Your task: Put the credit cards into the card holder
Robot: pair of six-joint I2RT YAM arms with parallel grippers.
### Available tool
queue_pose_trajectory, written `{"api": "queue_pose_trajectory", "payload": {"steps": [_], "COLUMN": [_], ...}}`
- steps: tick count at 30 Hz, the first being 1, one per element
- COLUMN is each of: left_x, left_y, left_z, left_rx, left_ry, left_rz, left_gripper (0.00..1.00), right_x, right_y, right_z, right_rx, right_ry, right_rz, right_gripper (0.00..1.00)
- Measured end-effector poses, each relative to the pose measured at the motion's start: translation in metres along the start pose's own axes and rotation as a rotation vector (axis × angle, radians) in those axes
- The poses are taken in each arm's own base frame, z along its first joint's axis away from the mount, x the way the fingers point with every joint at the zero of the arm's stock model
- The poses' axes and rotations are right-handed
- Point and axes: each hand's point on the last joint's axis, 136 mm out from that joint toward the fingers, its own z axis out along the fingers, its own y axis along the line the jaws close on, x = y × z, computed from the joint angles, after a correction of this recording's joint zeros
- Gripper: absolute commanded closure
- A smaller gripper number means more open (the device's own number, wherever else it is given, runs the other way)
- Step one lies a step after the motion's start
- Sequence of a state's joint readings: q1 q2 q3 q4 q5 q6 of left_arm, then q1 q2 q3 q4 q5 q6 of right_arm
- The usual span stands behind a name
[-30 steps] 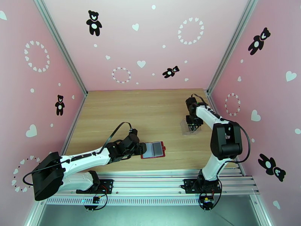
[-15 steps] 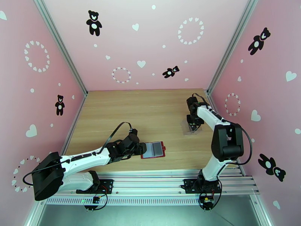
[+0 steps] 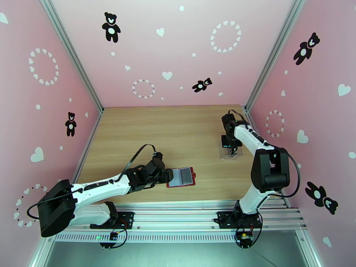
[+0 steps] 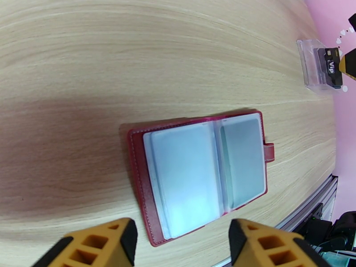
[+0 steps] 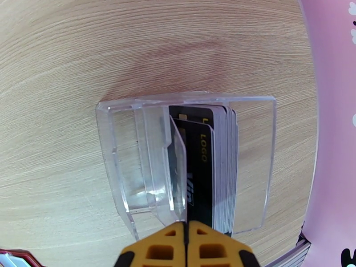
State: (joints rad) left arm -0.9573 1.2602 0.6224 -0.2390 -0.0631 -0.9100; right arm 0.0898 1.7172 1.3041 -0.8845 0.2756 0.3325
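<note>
The card holder (image 3: 181, 177) (image 4: 200, 170) is a dark-red wallet lying open near the table's front, its greyish clear pockets facing up and the snap tab on its right. My left gripper (image 3: 168, 175) (image 4: 180, 241) stands open at the wallet's left edge, with nothing between its fingers. The credit cards (image 5: 209, 165) (image 4: 331, 66) are black with gold lettering. They stand as a stack in a clear plastic box (image 5: 133, 174) (image 3: 232, 153) at the right. My right gripper (image 5: 187, 239) (image 3: 231, 149) points down into that box, shut on the top edge of the front card (image 5: 198, 174).
The right pink wall (image 3: 285, 130) stands close behind the clear box. Bare wooden table (image 3: 178, 134) lies between the box and the wallet. The metal rail (image 3: 187, 210) runs along the front edge just below the wallet.
My right gripper has closed onto the front card. The clear box has shifted a little to the right and squared up. The left arm and wallet have not moved.
</note>
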Motion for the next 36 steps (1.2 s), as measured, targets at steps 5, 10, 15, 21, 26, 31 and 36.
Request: {"api": "queue_pose_trajectory", "payload": {"steps": [5,10,15,21,26,31,36], "left_x": [-0.004,-0.004,-0.004,0.004,0.021,0.023,0.021], "left_y": [-0.006,-0.007,-0.007,0.002,0.017,0.016,0.011], "left_z": [-0.006,-0.006,-0.006,0.007,0.026,0.029,0.032], "left_rx": [0.031,0.036,0.035,-0.006,-0.067,-0.072,-0.063], "left_ry": [-0.017,-0.02,-0.02,0.016,0.089,0.106,0.105], "left_rz": [-0.002,-0.003,-0.003,-0.003,-0.006,-0.007,-0.008], "left_gripper": [0.4,0.4,0.4,0.45,0.49,0.52,0.55], "right_x": [-0.001,0.003,0.027,0.076,0.135,0.169,0.174], "right_y": [0.004,0.01,0.035,0.111,0.179,0.208,0.22], "right_z": [-0.018,-0.054,-0.1,-0.122,-0.113,-0.088,-0.083], "right_rx": [-0.059,-0.174,-0.43,-0.779,-0.96,-1.02,-1.056], "right_ry": [-0.037,-0.12,-0.226,-0.193,-0.033,0.095,0.117], "right_rz": [0.013,0.041,0.071,-0.019,-0.146,-0.147,-0.13], "right_gripper": [1.0,1.0,1.0,1.0,1.0,1.0,1.0]}}
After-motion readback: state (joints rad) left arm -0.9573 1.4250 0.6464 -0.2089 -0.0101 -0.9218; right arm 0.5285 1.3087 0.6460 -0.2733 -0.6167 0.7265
